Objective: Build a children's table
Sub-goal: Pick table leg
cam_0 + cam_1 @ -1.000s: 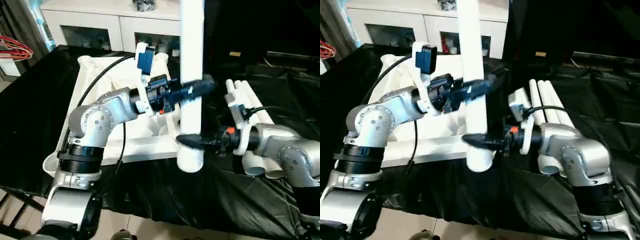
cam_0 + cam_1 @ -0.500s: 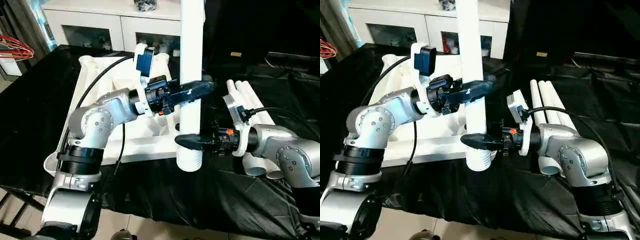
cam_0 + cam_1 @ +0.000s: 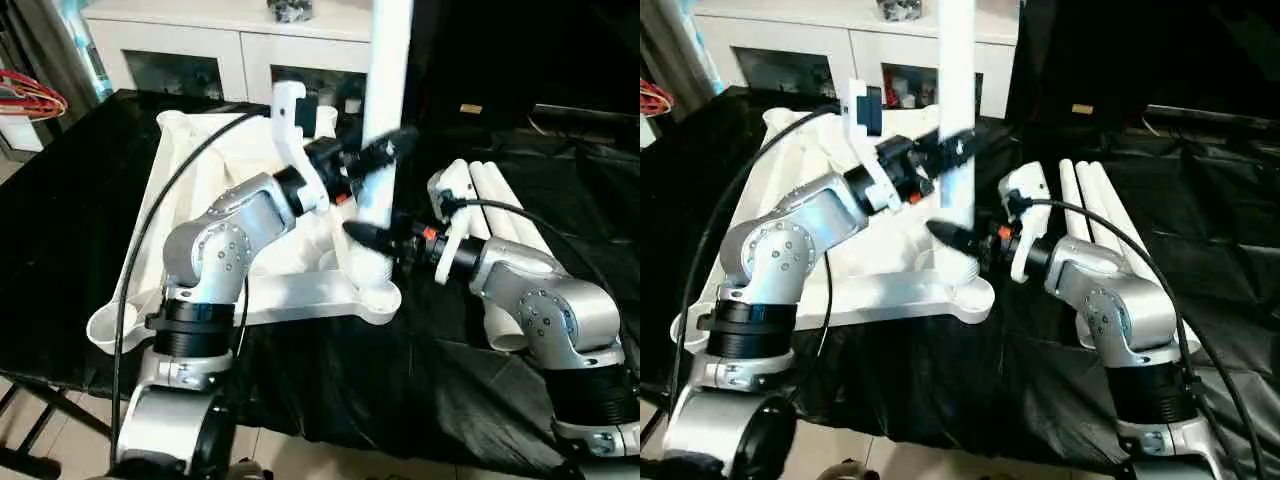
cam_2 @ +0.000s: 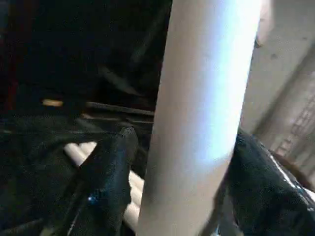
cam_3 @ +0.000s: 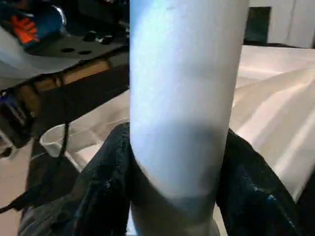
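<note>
Left eye view shows both the left claw [image 3: 378,152] and the right claw [image 3: 368,236] gripping the upright white leg [image 3: 385,80], steadying it over the corner socket [image 3: 372,290] at 6 o'clock of it.

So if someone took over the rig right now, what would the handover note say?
Left gripper: closed around the upright leg, the higher grip.
Right gripper: closed on the same leg, lower down, near its base.
Tabletop: lies underside up on the black cloth; the leg's foot stands at its near right corner socket. Whether it is fully seated cannot be seen.
Spare legs: lying side by side on the cloth to the right of the tabletop.
Done: first leg brought to its socket.
Left: seat it, then fit the remaining legs.
</note>
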`<state>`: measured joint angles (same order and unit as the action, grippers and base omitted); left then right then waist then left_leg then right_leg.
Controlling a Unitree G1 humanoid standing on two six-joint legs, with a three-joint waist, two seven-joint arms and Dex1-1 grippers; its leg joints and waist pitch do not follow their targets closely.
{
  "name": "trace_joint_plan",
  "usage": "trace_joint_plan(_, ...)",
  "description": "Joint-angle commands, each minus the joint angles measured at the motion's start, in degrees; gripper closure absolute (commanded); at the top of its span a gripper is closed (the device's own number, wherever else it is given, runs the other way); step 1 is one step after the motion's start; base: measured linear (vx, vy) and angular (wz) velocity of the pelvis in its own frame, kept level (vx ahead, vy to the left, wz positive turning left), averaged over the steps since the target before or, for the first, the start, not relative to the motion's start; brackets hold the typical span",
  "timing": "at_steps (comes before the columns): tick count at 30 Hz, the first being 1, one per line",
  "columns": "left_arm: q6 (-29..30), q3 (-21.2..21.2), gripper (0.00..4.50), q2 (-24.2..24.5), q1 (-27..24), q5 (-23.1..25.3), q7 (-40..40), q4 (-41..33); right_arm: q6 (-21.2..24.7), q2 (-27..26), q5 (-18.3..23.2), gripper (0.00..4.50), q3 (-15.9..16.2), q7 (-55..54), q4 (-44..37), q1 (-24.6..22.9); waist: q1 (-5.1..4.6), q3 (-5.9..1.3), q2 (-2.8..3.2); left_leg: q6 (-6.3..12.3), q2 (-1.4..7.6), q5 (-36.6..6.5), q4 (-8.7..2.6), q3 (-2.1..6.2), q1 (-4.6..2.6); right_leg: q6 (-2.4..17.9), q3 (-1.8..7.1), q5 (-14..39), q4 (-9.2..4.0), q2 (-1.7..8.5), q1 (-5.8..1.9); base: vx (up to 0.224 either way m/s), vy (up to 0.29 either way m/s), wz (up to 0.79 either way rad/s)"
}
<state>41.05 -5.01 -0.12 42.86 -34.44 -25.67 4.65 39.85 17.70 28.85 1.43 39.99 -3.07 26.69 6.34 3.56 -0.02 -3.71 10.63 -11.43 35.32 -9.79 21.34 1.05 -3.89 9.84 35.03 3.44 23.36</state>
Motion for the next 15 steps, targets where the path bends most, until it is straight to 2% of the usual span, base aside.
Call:
trace_joint_plan(1, 0.40, -0.87, 1.54, -0.05, 0.11, 1.63, 2.84, -0.38, -0.46, -0.09, 0.28, 2.63, -1.95, -0.65, -1.04, 0.87, -0.11, -4.41, -0.74, 1.92, 2.11, -3.02, -3.87, 0.58, -0.26, 9.38, 2.79, 11.17, -3.96, 4.34, -3.56, 0.000, 0.000, 0.00)
trace_joint_plan(3, -0.52, -0.55, 1.83, -0.76, -0.15, 2.24, 4.07, -0.58, -0.38, -0.39, 0.19, 2.63, -2.05, -1.32, -1.51, 0.86, -0.08, -4.42, -0.70, 2.06, 2.09, -3.11, -3.85, 0.57, -0.25, 9.40, 2.79, 11.03, -3.97, 4.32, -3.57, 0.000, 0.000, 0.00)
trace_joint_plan(5, -0.90, -0.30, 1.90, -1.01, -0.33, 2.32, 4.05, -0.69, -0.36, -0.48, 0.09, 2.63, -1.97, -1.68, -1.65, 0.87, -0.05, -4.37, -0.74, 2.09, 2.04, -3.32, -3.87, 0.55, -0.21, 9.21, 2.80, 11.64, -4.07, 4.40, -3.60, 0.000, 0.000, 0.00)
trace_joint_plan(6, -1.17, 0.09, 2.03, -1.04, -0.61, 2.06, 3.31, -1.18, -0.28, -0.41, -0.11, 2.63, -1.51, -2.02, -2.05, 0.70, -0.04, -4.32, -0.51, 1.98, 2.06, -3.82, -3.94, 0.60, -0.26, 9.03, 2.77, 12.51, -4.21, 4.41, -3.54, 0.000, 0.000, 0.00)
trace_joint_plan(11, -0.15, 0.30, 2.47, -1.31, -0.99, 0.58, 3.27, -2.28, -0.82, 0.71, -1.26, 2.63, -0.49, -2.08, -2.43, 0.07, -0.06, -4.33, -0.60, 1.61, 2.07, -4.25, -3.95, 0.63, -0.26, 8.58, 2.79, 12.78, -4.18, 4.39, -3.57, 0.000, 0.000, 0.00)
trace_joint_plan(13, -2.06, 1.49, 2.57, -0.29, -1.29, 1.35, 0.86, -2.76, 0.74, 1.19, 0.23, 2.07, -0.51, -0.54, -2.40, -0.14, -0.05, -4.34, -0.63, 1.70, 2.06, -4.24, -3.94, 0.63, -0.31, 8.48, 2.80, 12.74, -4.17, 4.36, -3.54, 0.000, 0.000, 0.00)
trace_joint_plan(15, -3.06, 2.32, 2.60, 0.32, -1.61, 1.72, -0.72, -3.28, 1.74, 1.50, 1.23, 1.90, -0.69, 0.22, -2.82, -0.32, -0.06, -4.32, -0.63, 2.03, 2.07, -4.02, -3.96, 0.62, -0.25, 8.42, 2.81, 12.61, -4.19, 4.35, -3.55, 0.000, 0.000, 0.00)
